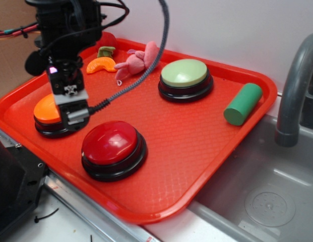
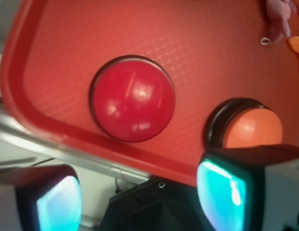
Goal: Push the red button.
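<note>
The red button [image 1: 112,143] is a glossy deep-red dome on a black base, near the front edge of the red tray [image 1: 196,146]. In the wrist view the red button [image 2: 132,98] lies ahead of the fingers, left of centre. My gripper [image 1: 75,113] hangs over the tray's front edge, near the orange-domed button [image 1: 47,110], just left of the red one and apart from it. In the wrist view the gripper [image 2: 139,202] is open, its cyan pads [image 2: 221,192] wide apart with nothing between them.
A pale green-domed button [image 1: 185,73] sits at the tray's back, a green cylinder [image 1: 243,103] at its right edge. A pink plush toy [image 1: 138,60] and orange slice [image 1: 101,64] lie at the back left. A sink [image 1: 257,191] and faucet [image 1: 295,85] are to the right.
</note>
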`<state>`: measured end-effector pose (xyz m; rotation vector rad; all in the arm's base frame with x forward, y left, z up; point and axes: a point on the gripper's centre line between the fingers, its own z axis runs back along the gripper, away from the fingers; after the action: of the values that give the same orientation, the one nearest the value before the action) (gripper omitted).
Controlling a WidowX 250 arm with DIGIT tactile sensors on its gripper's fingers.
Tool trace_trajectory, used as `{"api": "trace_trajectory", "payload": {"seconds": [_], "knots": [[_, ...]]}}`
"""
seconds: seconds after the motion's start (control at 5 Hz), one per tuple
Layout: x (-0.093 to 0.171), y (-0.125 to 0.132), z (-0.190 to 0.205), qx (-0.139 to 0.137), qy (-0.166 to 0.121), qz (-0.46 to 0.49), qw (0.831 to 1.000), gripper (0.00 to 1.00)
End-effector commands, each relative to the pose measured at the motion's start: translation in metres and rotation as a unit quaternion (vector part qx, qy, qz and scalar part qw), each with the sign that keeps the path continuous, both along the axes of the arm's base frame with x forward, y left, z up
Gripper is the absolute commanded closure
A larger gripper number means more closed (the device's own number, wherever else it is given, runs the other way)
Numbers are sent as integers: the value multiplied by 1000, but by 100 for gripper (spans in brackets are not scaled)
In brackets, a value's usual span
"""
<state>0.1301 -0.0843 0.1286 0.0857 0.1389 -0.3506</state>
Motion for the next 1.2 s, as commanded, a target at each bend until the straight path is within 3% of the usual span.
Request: {"api": "trace_trajectory", "payload": {"seconds": [0.0,0.2,0.4,0.6,1.0], "knots": [[6,-3,-21,-28,-78,-10,997,0],[24,-17,-47,12,-111,-43,993,0],[37,-20,-61,-4,-111,-54,992,0],[43,-23,-77,0,-74,-59,995,0],[33,-20,-73,-13,-56,-49,997,0]]}}
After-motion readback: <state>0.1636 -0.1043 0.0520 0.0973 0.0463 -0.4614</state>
